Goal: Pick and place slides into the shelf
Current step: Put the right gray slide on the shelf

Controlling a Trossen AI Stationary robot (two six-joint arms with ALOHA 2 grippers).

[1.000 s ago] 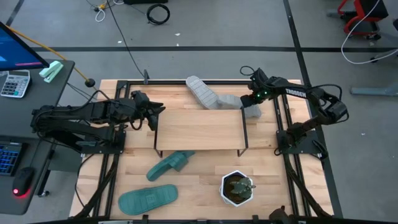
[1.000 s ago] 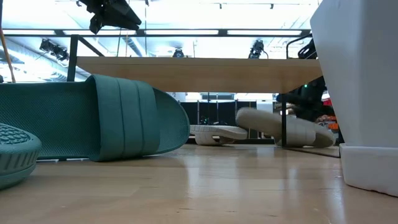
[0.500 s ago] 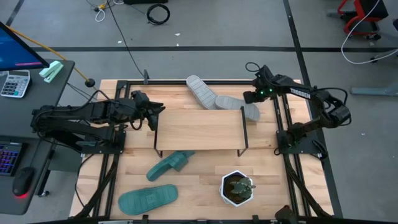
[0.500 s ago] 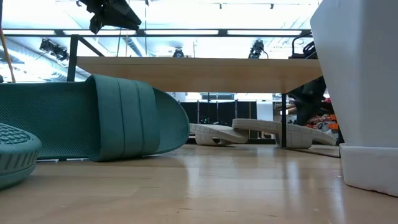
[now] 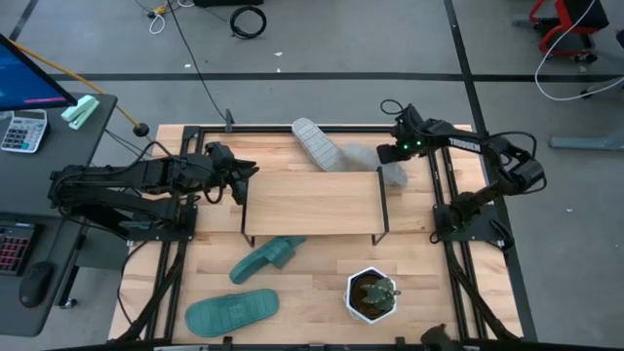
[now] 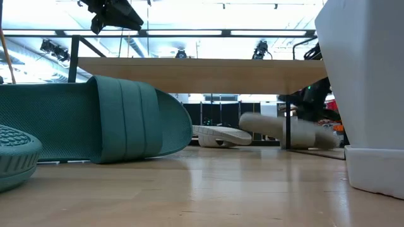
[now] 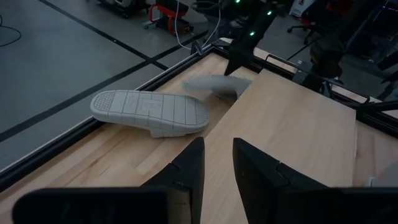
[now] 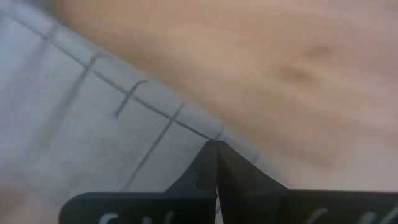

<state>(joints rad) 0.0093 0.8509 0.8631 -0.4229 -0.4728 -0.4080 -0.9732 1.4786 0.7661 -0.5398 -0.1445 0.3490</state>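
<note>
Two light grey slides lie behind the shelf [image 5: 312, 200]. One [image 5: 317, 143] rests sole up on the table. The other [image 5: 375, 164] lies just to its right under my right gripper [image 5: 394, 153], whose fingers are shut. Two teal slides [image 5: 268, 256] [image 5: 232, 312] lie on the table in front of the shelf. My left gripper [image 5: 236, 181] hovers off the shelf's left end, fingers a little apart and nothing between them [image 7: 217, 165]. My right gripper touches the right-hand grey slide with its shut fingertips [image 8: 205, 171], set on the slide's lined surface [image 8: 180, 134] close to its edge. It comes from above, slanting down. In the low view the slide [image 6: 278, 128] sits tilted, its left end off the table.
A white pot [image 5: 372, 295] with a plant stands at the front right and fills the right of the low view [image 6: 366, 94]. Black frame rails run along the table's edges. Bare wood lies under the shelf board [image 6: 202, 66].
Under my right gripper the grey slide was tilted a second ago, dropped flat against the other grey slide, and now has its left end raised again. The gripper has stayed shut on the same spot with only small shifts. The other slides have stayed put.
</note>
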